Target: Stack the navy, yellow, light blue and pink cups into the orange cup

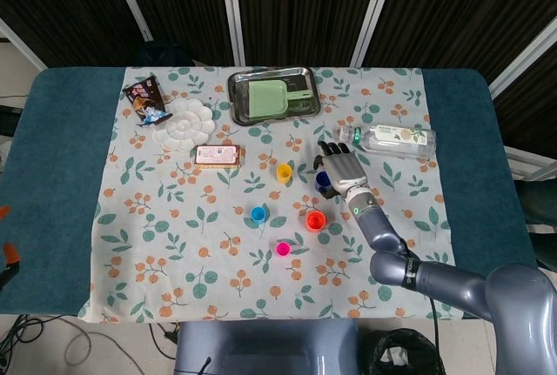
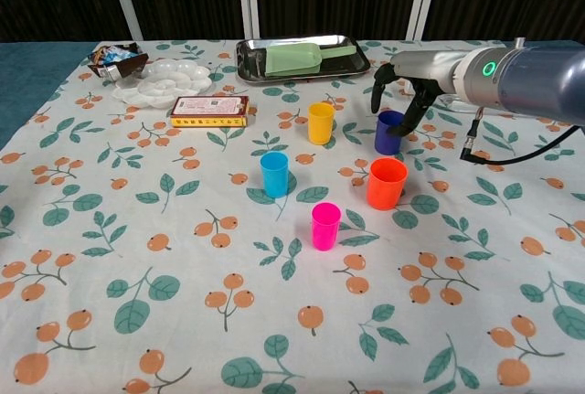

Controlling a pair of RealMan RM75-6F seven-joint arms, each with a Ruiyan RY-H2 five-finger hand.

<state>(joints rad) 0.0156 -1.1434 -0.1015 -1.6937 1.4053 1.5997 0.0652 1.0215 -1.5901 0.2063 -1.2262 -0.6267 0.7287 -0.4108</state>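
Cups all upright on the floral-cloth counter (image 2: 110,321), none nested. Left to right: light blue cup (image 2: 274,174), pink cup (image 2: 325,226) nearest the front edge, yellow cup (image 2: 321,122) behind them, orange cup (image 2: 387,183), navy cup (image 2: 389,133) just behind the orange one. Right hand (image 2: 402,83) over the navy cup, fingers (image 2: 413,111) spread and curled down around its body; from the head view the right hand (image 1: 340,166) covers most of the cup. Can't tell if it's actually gripping. Left hand at the far left edge of the head view.
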